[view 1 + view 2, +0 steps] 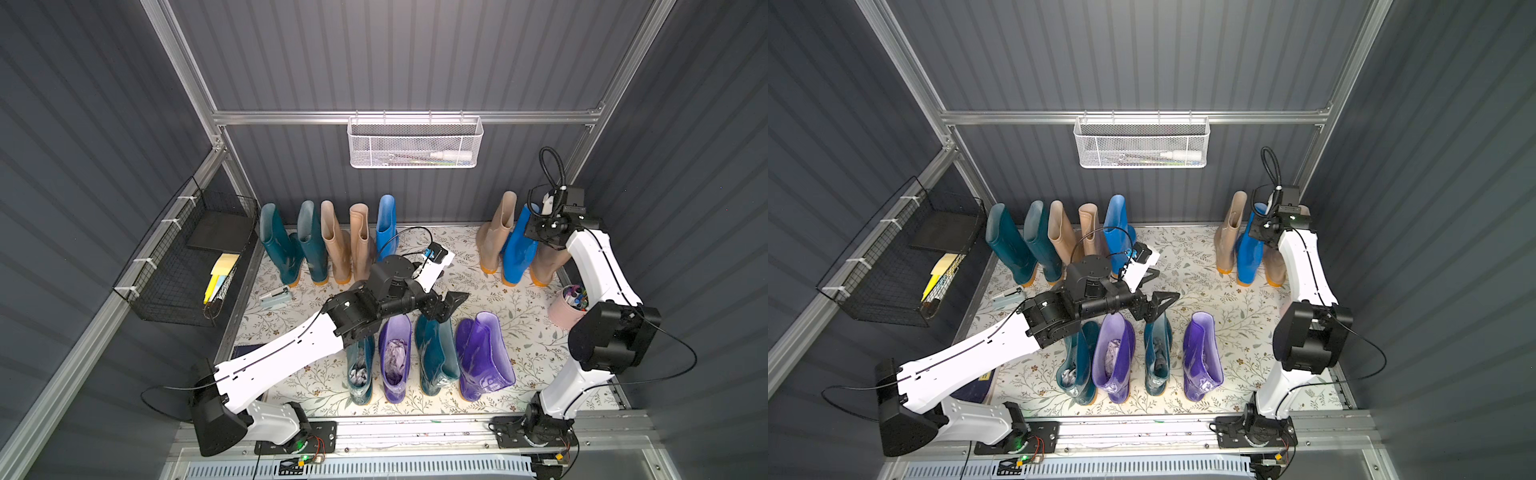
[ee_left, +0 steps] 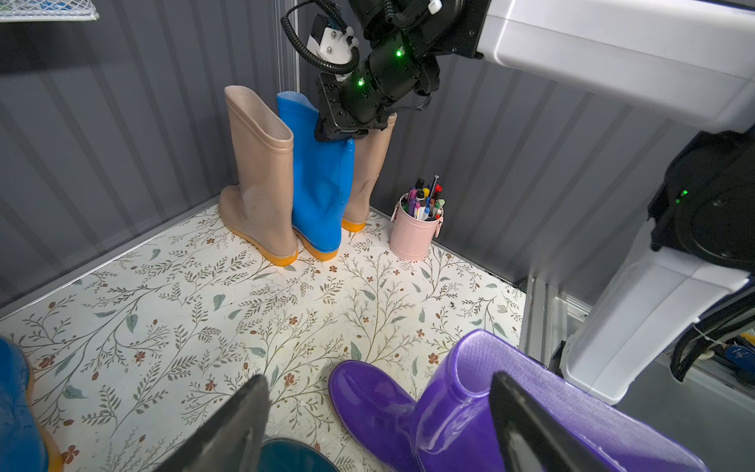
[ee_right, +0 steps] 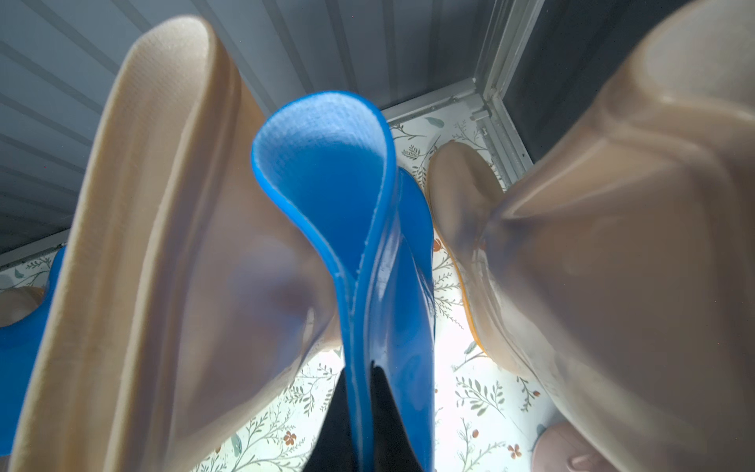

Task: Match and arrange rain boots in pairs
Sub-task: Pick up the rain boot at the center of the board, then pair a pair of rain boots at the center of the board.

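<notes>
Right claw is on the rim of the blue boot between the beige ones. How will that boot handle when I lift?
The blue boot looks floppy: its rim folds flat in the right claw, so the shaft will probably sag. Its glossy skin may slip in the pinch. Wedged between the beige boots, it could drag or tip them.

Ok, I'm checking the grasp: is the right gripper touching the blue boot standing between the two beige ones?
Touching. The right wrist view shows the right gripper, its dark fingers pinching the blue boot at its rim from both sides.
</notes>
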Action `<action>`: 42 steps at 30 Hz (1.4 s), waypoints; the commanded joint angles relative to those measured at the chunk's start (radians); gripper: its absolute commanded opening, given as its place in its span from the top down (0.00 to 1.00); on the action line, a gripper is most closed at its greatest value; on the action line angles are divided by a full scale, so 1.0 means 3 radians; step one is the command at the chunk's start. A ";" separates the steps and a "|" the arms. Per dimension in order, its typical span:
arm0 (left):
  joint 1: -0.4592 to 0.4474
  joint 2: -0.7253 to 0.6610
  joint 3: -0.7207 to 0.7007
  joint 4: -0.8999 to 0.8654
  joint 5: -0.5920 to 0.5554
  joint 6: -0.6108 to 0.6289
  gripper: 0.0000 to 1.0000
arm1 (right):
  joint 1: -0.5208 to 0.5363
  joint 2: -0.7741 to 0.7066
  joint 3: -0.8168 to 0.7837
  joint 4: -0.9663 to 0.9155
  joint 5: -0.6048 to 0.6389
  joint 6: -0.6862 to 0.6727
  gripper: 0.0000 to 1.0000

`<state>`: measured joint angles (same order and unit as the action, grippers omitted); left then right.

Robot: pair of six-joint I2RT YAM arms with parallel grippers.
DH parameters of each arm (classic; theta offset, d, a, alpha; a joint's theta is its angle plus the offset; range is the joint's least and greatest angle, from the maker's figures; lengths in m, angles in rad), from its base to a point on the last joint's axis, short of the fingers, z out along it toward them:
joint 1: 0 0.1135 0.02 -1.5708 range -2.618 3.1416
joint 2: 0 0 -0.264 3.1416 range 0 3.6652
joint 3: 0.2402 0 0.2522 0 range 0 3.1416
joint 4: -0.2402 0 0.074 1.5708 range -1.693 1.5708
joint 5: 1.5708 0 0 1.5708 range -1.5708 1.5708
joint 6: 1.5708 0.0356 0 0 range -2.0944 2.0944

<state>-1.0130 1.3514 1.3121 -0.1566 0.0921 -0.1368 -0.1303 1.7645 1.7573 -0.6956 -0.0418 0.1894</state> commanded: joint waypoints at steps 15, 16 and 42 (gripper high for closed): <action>-0.0008 -0.0157 -0.0078 -0.0070 -0.0054 0.0096 0.14 | 0.0053 -0.1106 -0.0149 -0.0362 -0.0332 -0.0098 1.00; -0.0010 -0.0144 -0.0062 -0.0070 -0.0043 0.0098 0.14 | 0.0061 -0.1163 -0.0145 -0.0377 -0.0330 -0.0104 1.00; -0.0008 -0.0369 -0.0013 -0.0216 -0.0234 0.0154 0.13 | 0.1281 -0.0767 0.2228 -0.1144 -0.0028 -0.0345 1.00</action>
<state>-1.0130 1.2556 1.2926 -0.1875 0.0471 -0.1116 0.2157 1.4990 2.3600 -1.1072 -0.0742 0.1295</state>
